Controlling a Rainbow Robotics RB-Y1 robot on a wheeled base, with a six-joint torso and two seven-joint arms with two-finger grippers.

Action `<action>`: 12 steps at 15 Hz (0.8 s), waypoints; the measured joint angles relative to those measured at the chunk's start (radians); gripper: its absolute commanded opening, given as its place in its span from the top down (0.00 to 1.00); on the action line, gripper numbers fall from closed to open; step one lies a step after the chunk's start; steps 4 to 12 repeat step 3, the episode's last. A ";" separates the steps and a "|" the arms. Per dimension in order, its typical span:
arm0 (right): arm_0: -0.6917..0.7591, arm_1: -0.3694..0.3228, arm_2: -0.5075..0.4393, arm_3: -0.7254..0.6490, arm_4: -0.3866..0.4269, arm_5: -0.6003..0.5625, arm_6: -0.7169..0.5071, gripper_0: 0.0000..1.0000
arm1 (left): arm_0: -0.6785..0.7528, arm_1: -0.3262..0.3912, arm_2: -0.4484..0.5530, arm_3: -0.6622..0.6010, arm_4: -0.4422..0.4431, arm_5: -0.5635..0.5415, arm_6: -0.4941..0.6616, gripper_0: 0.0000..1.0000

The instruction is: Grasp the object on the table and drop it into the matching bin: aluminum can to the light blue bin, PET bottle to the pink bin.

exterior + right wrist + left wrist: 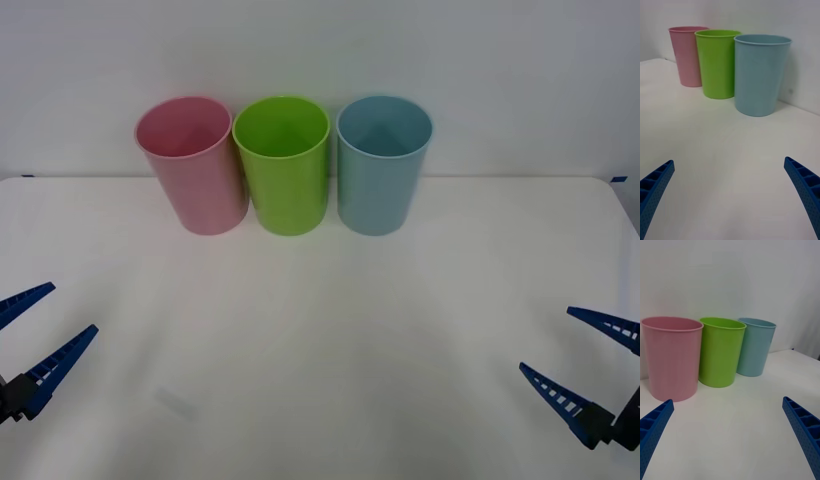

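While both grippers, left [35,345] and right [580,355], gape unladen, glossy pink bin [192,163] stands upright.

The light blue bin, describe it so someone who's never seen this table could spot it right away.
Look to the far edge of the white table, where three tall plastic bins stand in a tight row against the wall. The light blue bin is the end one on the robot's right, next to the green bin. Its pale blue colour sets it apart from the green bin and the pink bin.
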 measured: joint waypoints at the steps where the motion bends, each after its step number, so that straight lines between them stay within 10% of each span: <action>1: 0.004 0.000 0.000 0.000 0.000 0.001 0.000 0.00 | 0.000 0.000 0.000 0.000 0.000 0.000 0.000 0.00; 12: 0.008 0.000 0.000 0.000 0.000 0.001 0.000 0.00 | 0.000 0.000 0.000 0.000 0.000 0.000 0.000 0.00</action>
